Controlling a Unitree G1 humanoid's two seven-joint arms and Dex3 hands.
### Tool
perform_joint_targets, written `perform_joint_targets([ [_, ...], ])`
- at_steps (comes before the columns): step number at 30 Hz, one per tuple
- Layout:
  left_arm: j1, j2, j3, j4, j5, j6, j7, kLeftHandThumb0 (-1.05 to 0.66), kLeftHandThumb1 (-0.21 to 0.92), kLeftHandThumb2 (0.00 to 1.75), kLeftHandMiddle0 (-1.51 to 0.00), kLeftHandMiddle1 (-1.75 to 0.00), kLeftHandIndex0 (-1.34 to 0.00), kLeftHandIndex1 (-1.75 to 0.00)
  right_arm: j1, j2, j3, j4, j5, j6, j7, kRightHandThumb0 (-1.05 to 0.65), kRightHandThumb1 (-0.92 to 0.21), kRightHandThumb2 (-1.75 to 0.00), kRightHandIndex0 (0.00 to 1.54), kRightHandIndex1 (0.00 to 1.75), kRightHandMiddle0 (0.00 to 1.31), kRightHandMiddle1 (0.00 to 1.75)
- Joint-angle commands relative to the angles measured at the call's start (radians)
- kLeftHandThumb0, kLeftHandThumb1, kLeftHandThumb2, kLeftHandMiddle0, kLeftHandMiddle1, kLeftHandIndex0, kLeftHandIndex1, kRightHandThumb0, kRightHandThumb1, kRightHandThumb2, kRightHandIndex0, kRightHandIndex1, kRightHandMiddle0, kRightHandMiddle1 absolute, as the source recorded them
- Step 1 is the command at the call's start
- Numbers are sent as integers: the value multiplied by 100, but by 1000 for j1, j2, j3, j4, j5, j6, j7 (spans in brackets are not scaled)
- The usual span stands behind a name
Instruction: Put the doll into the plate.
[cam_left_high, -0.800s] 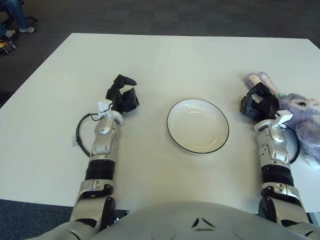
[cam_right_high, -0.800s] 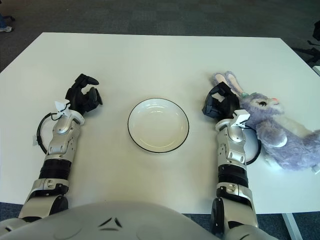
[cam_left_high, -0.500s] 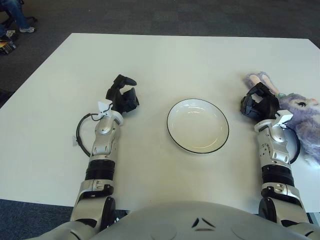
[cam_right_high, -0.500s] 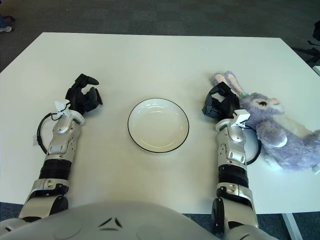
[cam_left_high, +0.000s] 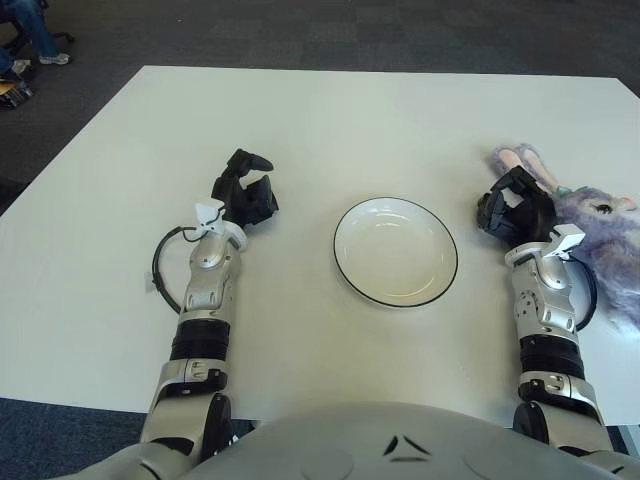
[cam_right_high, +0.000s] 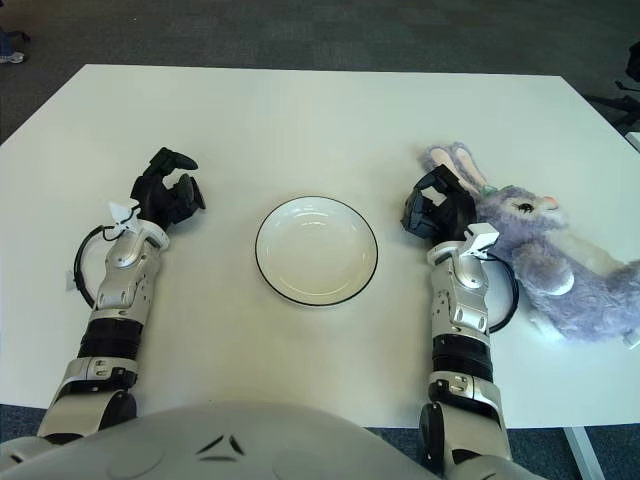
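A purple plush rabbit doll (cam_right_high: 545, 250) lies on its side at the right of the white table, ears pointing left. A white plate with a dark rim (cam_right_high: 316, 250) sits empty at the table's middle. My right hand (cam_right_high: 436, 207) rests on the table between the plate and the doll, just left of the doll's ears, fingers relaxed and holding nothing. My left hand (cam_right_high: 168, 192) is parked on the table to the left of the plate, fingers loosely curled and empty.
The white table (cam_right_high: 300, 120) stretches far behind the plate. Its right edge runs close beside the doll's body. Dark carpet surrounds the table.
My right hand and forearm have shifted slightly to the left, toward the plate. The doll, plate and left hand have not moved.
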Motion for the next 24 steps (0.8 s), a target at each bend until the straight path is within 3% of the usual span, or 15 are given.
perform_joint_targets([
  [1,32,-13,-5,25,-3,9,-1,-41,56,101,-100,-175,-42,-175,31,17,3,-48,33,51,7,-45,-41,-120,106,175,54,175],
  [12,28,-12,-7,25,5,22,11,-41,56,101,-98,-175,-42,-175,66,-5,-13,-342,133,347,-49,-44,-44,-116,99,175,51,175],
  [14,27,-12,-7,25,7,27,13,-41,56,101,-98,-175,-42,-175,69,-13,-22,-380,150,391,-56,-19,-31,-132,81,173,47,175],
  [15,27,-12,-7,25,7,28,14,-41,56,101,-98,-175,-42,-175,70,-16,-26,-394,157,408,-59,-15,-31,-130,79,165,49,175],
  [16,26,-12,-7,25,8,30,15,-41,56,101,-98,-175,-42,-175,70,-22,-31,-408,164,426,-59,-10,-31,-126,76,153,51,175],
  [17,26,-13,-8,25,10,31,17,-41,56,101,-98,-175,-42,-175,71,-27,-36,-418,170,440,-58,-7,-35,-123,66,158,49,173],
  [20,25,-13,-10,26,13,34,21,-41,56,101,-98,-175,-42,-175,66,-75,-50,-480,187,497,-45,-3,-39,-120,52,166,46,172],
  [22,25,-12,-10,26,14,36,21,-41,56,101,-98,-175,-42,-175,64,-99,-59,-502,193,524,-36,-2,-43,-110,57,149,45,173],
  [24,24,-12,-10,26,14,38,20,-41,56,101,-98,-175,-42,-175,64,-127,-70,-519,199,551,-22,-1,-48,-104,59,148,36,174],
])
